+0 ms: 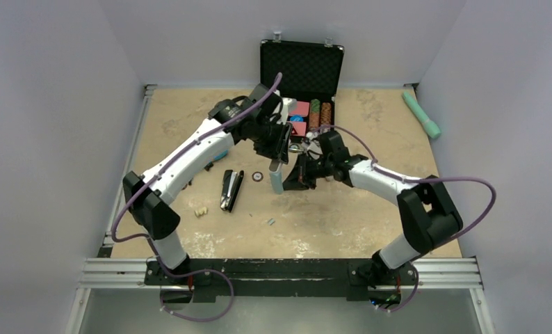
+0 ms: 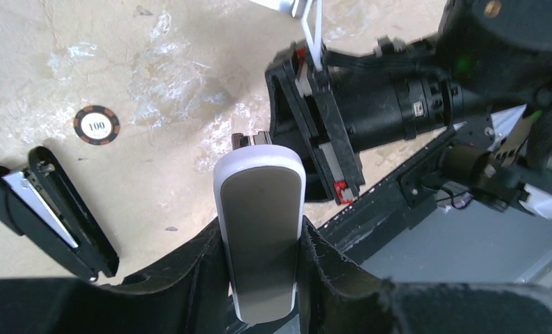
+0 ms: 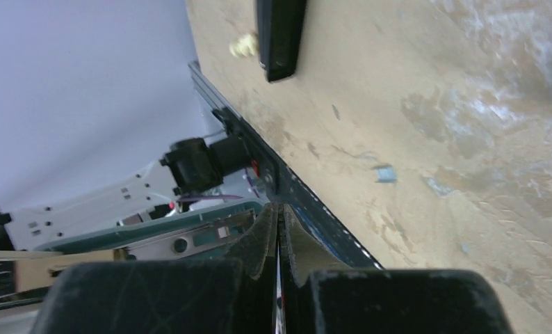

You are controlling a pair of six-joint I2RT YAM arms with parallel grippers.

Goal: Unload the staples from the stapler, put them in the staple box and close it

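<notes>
Two staplers (black stapler [image 1: 231,190], grey-topped stapler [image 1: 277,177]); one staple strip [image 1: 270,222]; one loose chip [image 1: 257,176]; one open case [image 1: 301,69]; one cream lump [image 1: 201,211]; one green tool [image 1: 420,115].

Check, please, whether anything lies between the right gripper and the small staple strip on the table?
Nothing visible does. The staples lie alone on bare table, apart from the black stapler. The right gripper, shut, hangs above beside the teal stapler held by the left gripper, with only open air toward the strip.
</notes>
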